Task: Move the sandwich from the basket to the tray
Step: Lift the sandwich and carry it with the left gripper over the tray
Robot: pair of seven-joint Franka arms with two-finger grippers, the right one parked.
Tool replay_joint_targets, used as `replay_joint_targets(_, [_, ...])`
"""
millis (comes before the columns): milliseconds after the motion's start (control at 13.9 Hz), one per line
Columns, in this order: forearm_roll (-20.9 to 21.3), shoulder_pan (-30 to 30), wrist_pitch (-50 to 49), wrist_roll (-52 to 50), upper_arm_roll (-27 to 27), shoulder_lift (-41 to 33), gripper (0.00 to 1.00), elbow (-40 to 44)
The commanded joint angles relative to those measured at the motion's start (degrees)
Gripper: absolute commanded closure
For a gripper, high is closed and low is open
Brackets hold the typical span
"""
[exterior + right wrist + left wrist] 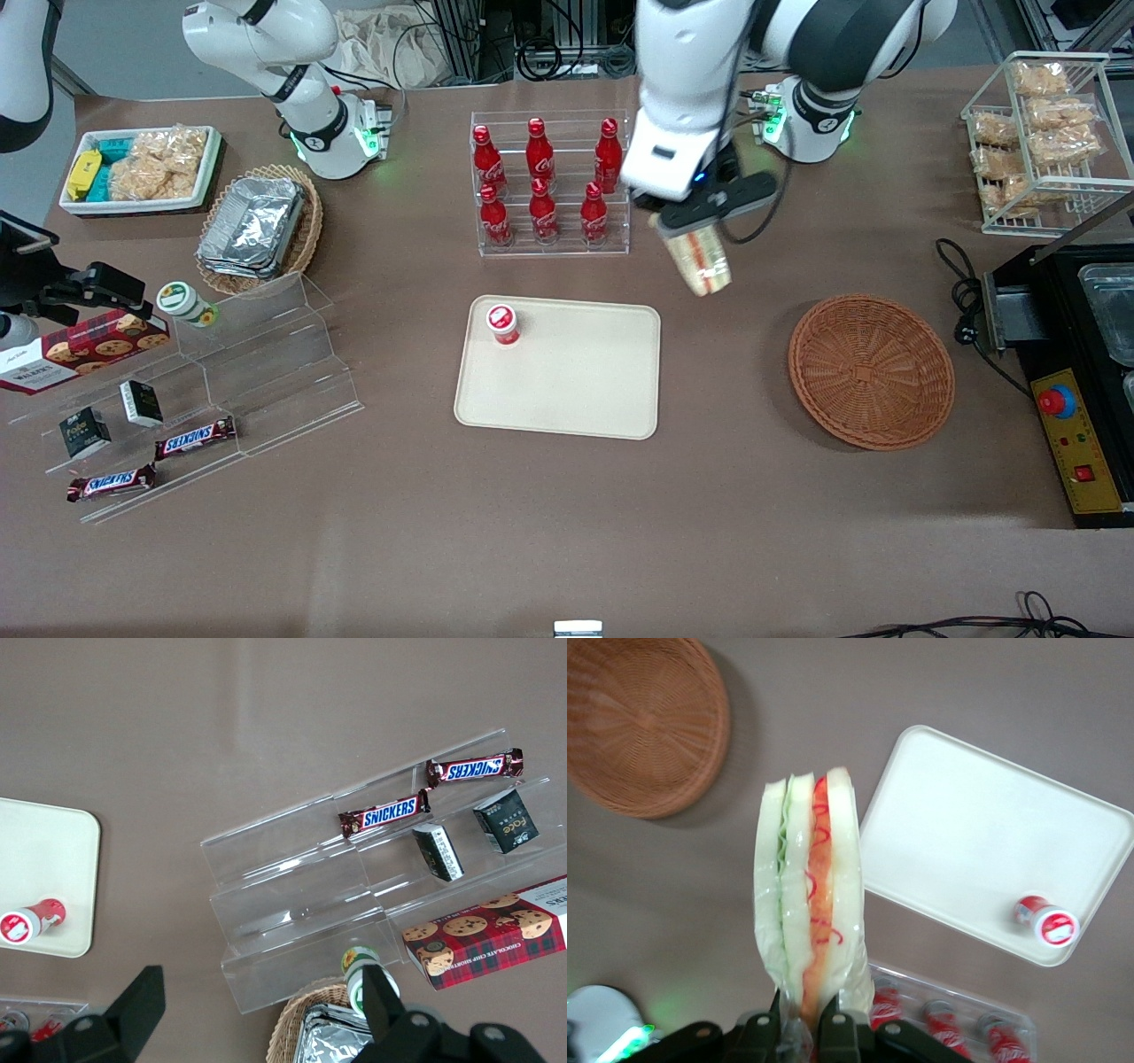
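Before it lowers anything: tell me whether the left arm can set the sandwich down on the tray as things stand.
Probably yes. The gripper holds the sandwich above the table between basket and tray. Only a small red-capped bottle stands on one corner; the rest is bare.

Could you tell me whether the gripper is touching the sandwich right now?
Touching. The left wrist view shows the gripper fingers clamped on the sandwich at its end, held in the air between basket and tray.

Glossy white arm shells, black joints, green base lights, black gripper (700,215), seemingly matte.
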Motion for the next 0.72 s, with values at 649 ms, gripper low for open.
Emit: replay_joint_targets(649, [11.42, -2.66, 21.77, -5.24, 0.16, 29.79, 0.89, 2.05])
